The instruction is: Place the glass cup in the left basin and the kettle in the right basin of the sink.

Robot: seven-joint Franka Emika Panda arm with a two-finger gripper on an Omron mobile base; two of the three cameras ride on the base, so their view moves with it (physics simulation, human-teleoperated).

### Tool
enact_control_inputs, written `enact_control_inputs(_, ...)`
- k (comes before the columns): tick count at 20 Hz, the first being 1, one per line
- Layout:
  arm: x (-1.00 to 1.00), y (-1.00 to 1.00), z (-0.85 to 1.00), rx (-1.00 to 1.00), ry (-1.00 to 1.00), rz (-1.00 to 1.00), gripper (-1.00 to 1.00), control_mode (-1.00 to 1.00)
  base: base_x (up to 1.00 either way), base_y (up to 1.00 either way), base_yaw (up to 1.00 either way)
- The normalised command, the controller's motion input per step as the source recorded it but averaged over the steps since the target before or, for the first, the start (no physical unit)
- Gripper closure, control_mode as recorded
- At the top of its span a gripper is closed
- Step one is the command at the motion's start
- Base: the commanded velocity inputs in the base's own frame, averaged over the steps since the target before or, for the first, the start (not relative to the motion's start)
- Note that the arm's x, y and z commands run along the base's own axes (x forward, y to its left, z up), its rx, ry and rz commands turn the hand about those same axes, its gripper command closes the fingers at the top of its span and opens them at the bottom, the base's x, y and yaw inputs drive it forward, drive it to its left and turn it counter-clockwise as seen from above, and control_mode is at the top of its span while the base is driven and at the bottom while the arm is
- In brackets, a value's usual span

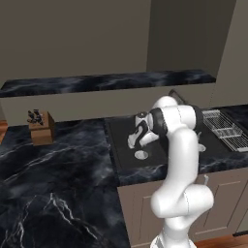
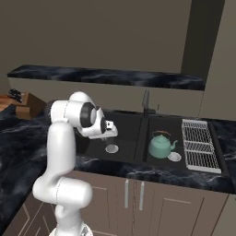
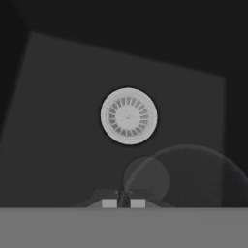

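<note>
hand (image 3: 123, 199): poised over the left basin, pointing down at its floor; fingertips sit close together with only a thin slit between them, the cup's thin wall running into it, so it reads as closed on the cup
glass cup (image 3: 186, 177): faint see-through ring and base at lower right of the hand view, running in between the fingertips, held by its rim over the basin floor; upright by the look of its round outline; too faint to pick out in the base views
left basin (image 2: 94, 143): matte black, round white drain (image 3: 129, 116) straight ahead of the hand, past the cup
kettle (image 2: 161, 144): mint-green, upright in the right basin (image 2: 159, 126), spout toward the wire rack (image 2: 199, 145), near that basin's own drain
key relation: cup's near wall is between the fingers; hand is holding it by the rim
judgement: the kettle seems to lie in its basin already, but the cup is still held; what is left is probably to lower it to the left basin's floor and let go
risk: a sideways drift could knock the tumbler against the basin wall
</note>
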Motion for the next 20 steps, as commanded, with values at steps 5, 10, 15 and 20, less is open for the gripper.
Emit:
enact_control_inputs(5,0.18,0.00,-0.26,-0.01,0.00,0.00,1.00,-1.00,0.00,0.00,0.00)
enact_control_inputs(10,0.16,0.00,-0.24,0.00,0.00,0.00,1.00,-1.00,0.00,0.00,0.00)
enact_control_inputs(15,0.16,0.00,-0.23,0.00,0.00,0.00,1.00,-1.00,0.00,0.00,0.00)
enact_control_inputs(20,0.08,0.03,-0.20,0.00,-0.01,0.00,-1.00,-1.00,0.00,0.00,0.00)
